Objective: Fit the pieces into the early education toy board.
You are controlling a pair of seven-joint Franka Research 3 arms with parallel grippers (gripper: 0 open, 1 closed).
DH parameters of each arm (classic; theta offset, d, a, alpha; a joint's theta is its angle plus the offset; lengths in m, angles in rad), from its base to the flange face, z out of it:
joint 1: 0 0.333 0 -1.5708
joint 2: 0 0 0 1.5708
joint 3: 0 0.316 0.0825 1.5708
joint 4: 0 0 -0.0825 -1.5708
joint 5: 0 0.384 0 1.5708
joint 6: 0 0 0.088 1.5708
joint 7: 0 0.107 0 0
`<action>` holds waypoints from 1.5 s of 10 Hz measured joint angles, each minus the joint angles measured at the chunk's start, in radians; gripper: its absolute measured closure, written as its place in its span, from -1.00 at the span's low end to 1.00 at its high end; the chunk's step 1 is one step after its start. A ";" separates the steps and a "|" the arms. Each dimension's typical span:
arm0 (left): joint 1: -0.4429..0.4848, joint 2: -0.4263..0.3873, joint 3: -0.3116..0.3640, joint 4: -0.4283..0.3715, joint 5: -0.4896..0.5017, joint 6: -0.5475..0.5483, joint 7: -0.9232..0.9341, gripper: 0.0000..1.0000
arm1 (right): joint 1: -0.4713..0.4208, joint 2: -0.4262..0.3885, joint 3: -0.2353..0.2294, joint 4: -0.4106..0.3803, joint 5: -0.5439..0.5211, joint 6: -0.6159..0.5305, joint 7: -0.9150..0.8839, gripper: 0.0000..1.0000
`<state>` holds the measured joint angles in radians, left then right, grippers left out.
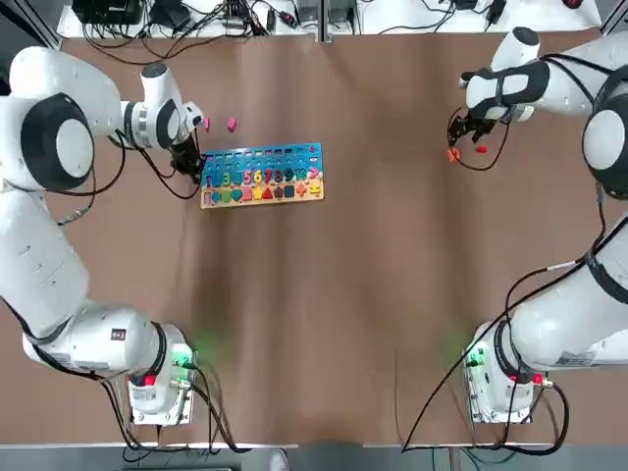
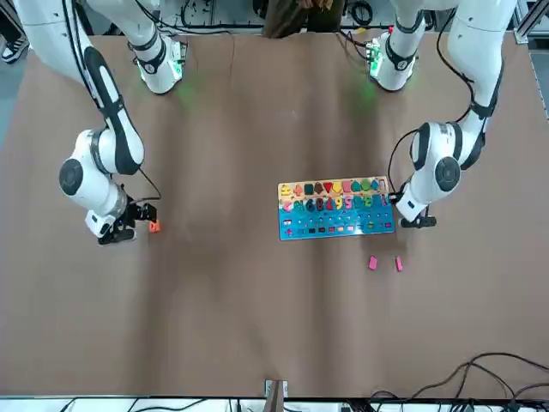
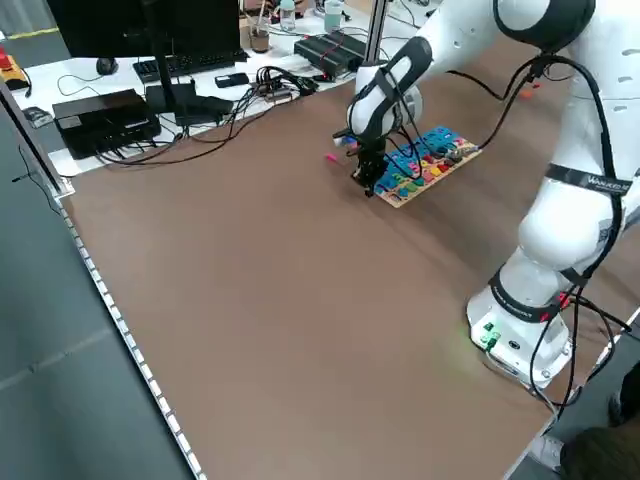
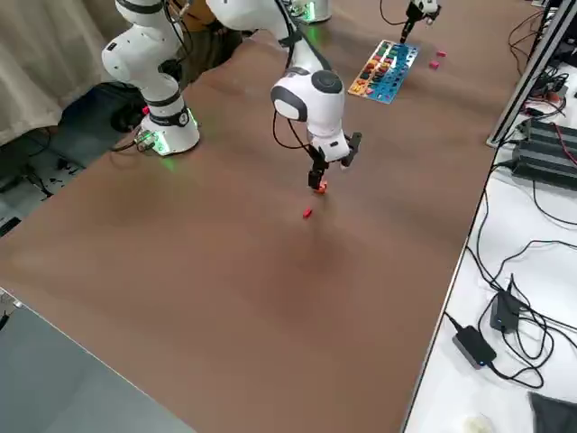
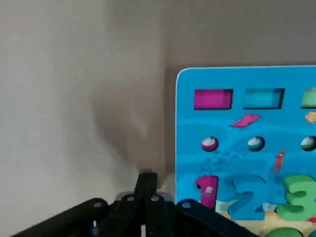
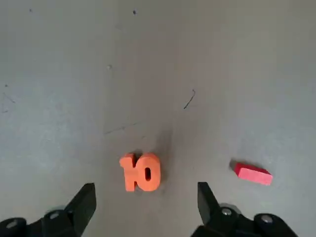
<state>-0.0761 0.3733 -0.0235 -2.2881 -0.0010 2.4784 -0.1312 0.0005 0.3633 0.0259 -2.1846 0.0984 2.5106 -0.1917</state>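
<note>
Left pincer [image 1: 186, 157]: fingers clenched together on nothing, tips down at the brown counter [image 1: 373, 294], just off the short end of the flat rectangular toy board with blue top and tan wooden lower edge [image 1: 262, 176]. Left wrist view shows what the overhead cannot: the two black fingers [image 5: 146, 190] meet in one point, and the board's corner [image 5: 247, 143] lies just beside them, with the numbers 1, 2, 3 seated in it, its magenta rectangle and round holes empty. Contact between fingers and board edge cannot be told.

Two small pink loose pieces [image 1: 232, 124] lie on the counter near the left pincer, beyond the board's blue edge; the front view shows them as a separate pair [image 2: 372, 263], apart from each other and from the board.

Right pincer [image 1: 459, 132]: released, fingers spread wide, holding nothing, well apart from the board. Right wrist view alone gives the detail: an orange piece shaped as the number 10 [image 6: 140, 172] lies flat between the spread fingers [image 6: 83, 205], untouched; a small red flat block [image 6: 253, 174] lies just outside one finger. The right side view shows the pincer [image 4: 319, 178] pointing straight down above the orange piece [image 4: 319, 188], the red one [image 4: 307, 213] close by.

Both arms reach forward, forearms bent down, wrists vertical.
</note>
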 joint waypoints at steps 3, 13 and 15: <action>0.000 0.000 -0.013 0.003 0.000 0.001 0.000 0.98 | 0.000 0.036 0.000 -0.001 0.000 0.040 -0.018 -0.76; -0.003 0.030 -0.111 0.048 0.002 0.006 -0.136 0.98 | 0.012 0.059 0.000 -0.013 0.000 0.078 -0.022 -0.57; -0.006 0.045 -0.141 0.068 0.003 0.005 -0.197 0.98 | 0.014 0.062 0.000 -0.013 0.000 0.084 -0.023 -0.52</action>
<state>-0.0821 0.4185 -0.1644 -2.2205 0.0015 2.4837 -0.3280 0.0145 0.4254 0.0262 -2.1979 0.0983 2.5942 -0.2144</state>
